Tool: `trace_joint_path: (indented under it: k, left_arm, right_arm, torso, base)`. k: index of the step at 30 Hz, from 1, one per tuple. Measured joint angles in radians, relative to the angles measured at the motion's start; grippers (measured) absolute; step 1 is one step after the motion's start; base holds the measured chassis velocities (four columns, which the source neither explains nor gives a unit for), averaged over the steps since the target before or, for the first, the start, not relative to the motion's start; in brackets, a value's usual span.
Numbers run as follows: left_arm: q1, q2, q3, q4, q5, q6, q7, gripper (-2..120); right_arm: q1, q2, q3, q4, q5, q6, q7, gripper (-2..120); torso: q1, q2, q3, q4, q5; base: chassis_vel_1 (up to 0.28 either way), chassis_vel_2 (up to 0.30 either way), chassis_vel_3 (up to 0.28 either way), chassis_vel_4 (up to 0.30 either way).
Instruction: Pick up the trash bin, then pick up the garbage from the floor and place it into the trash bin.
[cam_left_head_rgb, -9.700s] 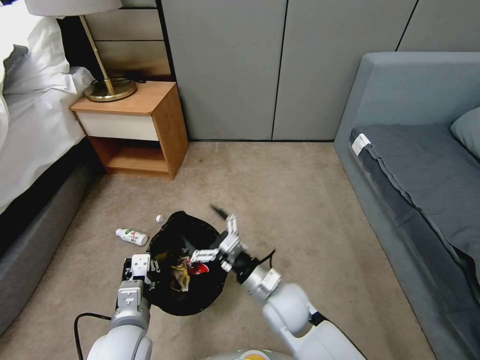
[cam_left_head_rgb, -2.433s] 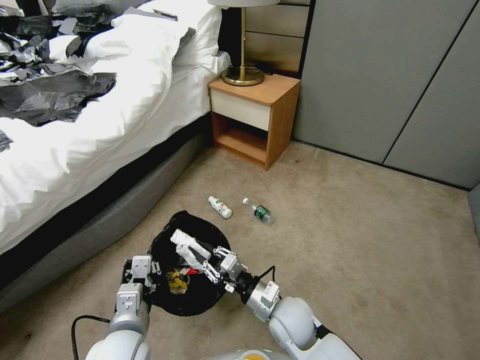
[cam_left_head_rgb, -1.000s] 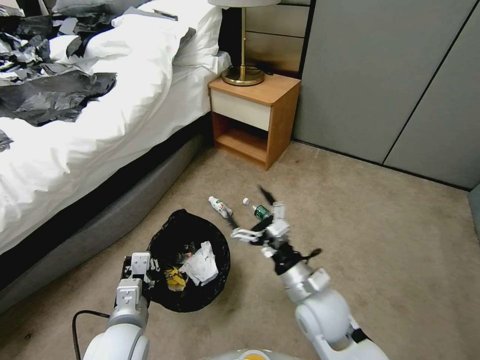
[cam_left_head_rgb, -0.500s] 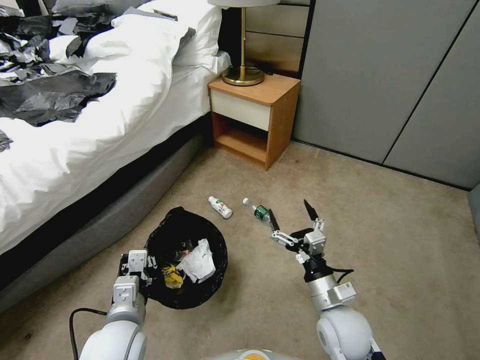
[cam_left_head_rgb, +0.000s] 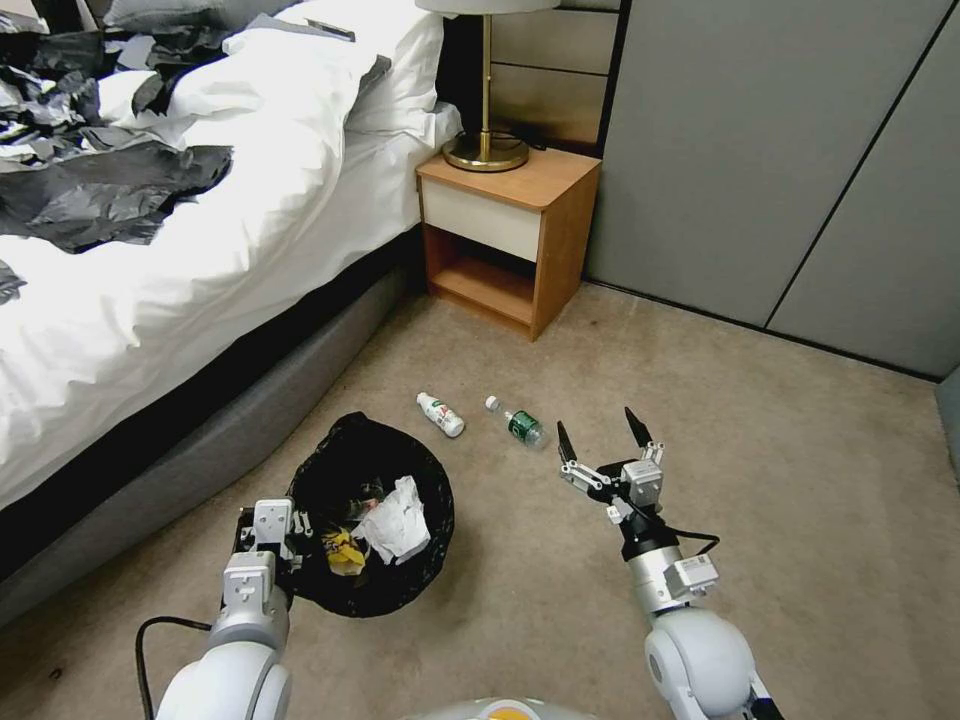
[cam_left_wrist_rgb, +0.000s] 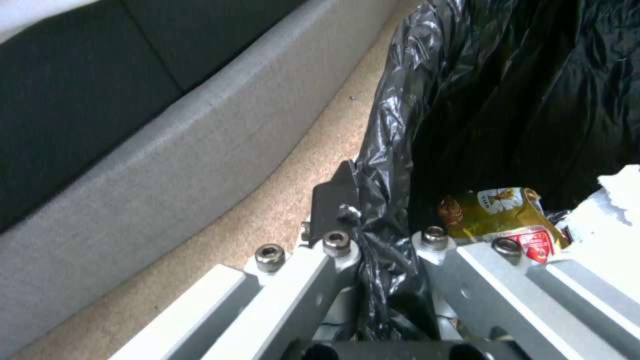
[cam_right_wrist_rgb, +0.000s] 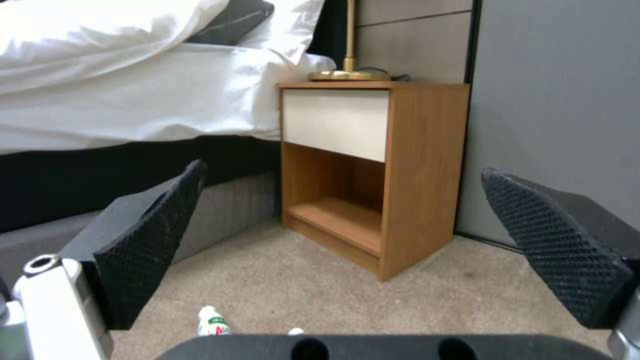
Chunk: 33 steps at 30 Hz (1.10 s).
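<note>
Bin (cam_left_head_rgb: 372, 590), lined with a black bag (cam_left_wrist_rgb: 467, 100), is held up off the carpet (cam_left_head_rgb: 800, 520) in the lower left of the head view, with crumpled paper (cam_left_head_rgb: 398, 520) and a yellow wrapper (cam_left_wrist_rgb: 497, 204) inside. Left gripper (cam_left_head_rgb: 268, 530) is clenched on the bin's near rim, bag pinched between its jaws. Farther up, near centre, lie a white bottle (cam_left_head_rgb: 441, 414) and a green-label bottle (cam_left_head_rgb: 518, 423). Right gripper (cam_left_head_rgb: 598, 443) hovers just right of them, jaws spread wide, empty. Nightstand (cam_left_head_rgb: 510, 230) stands beyond.
</note>
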Motion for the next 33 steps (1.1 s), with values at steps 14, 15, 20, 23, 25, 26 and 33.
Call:
trace_joint_path:
  k: [14, 15, 20, 23, 25, 26, 33]
  left_arm:
    - [0.009, -0.002, 0.000, -0.009, 0.002, -0.004, 0.000, 1]
    - [0.010, -0.002, 0.001, -0.009, 0.003, -0.005, 0.000, 1]
    - [0.009, -0.002, 0.003, -0.008, 0.004, -0.006, -0.001, 1]
    - [0.007, -0.002, 0.004, -0.008, 0.004, -0.006, -0.001, 1]
    - [0.007, -0.001, 0.004, -0.008, 0.004, -0.006, -0.001, 1]
    - [0.006, -0.001, 0.004, -0.007, 0.004, -0.006, -0.001, 1]
    - [0.003, 0.001, 0.004, -0.003, 0.002, -0.006, -0.001, 1]
  right_arm:
    - [-0.005, -0.005, 0.001, 0.000, 0.001, 0.005, -0.010, 100]
    - [-0.007, -0.007, 0.000, 0.000, 0.001, 0.005, -0.010, 100]
    - [-0.006, -0.012, 0.000, 0.000, 0.002, 0.005, -0.014, 100]
    - [-0.003, -0.013, 0.000, -0.001, 0.002, 0.009, -0.021, 100]
    - [0.001, -0.014, 0.000, -0.005, 0.001, 0.017, -0.029, 100]
    - [0.003, -0.013, -0.001, -0.008, 0.001, 0.023, -0.035, 100]
    - [0.010, -0.010, -0.007, -0.017, 0.001, 0.036, -0.057, 100]
  torso:
    - [0.000, 0.000, 0.000, 0.0000, -0.0001]
    - [0.000, 0.000, 0.000, -0.0002, 0.0000]
    - [0.000, 0.000, 0.000, 0.0001, 0.0001]
    - [0.000, 0.000, 0.000, 0.0000, -0.0001]
    - [0.000, 0.000, 0.000, -0.0001, -0.0001]
    - [0.000, 0.000, 0.000, 0.0000, 0.0000]
    - [0.000, 0.000, 0.000, 0.0000, -0.0001]
  base:
    - [-0.155, 0.151, 0.156, -0.152]
    - [-0.188, 0.183, 0.184, -0.185]
    - [-0.152, 0.167, 0.167, -0.155]
    - [-0.129, 0.139, 0.163, -0.147]
    - [-0.139, 0.133, 0.129, -0.144]
    - [-0.095, 0.104, 0.119, -0.110]
    - [-0.041, 0.034, 0.055, -0.034]
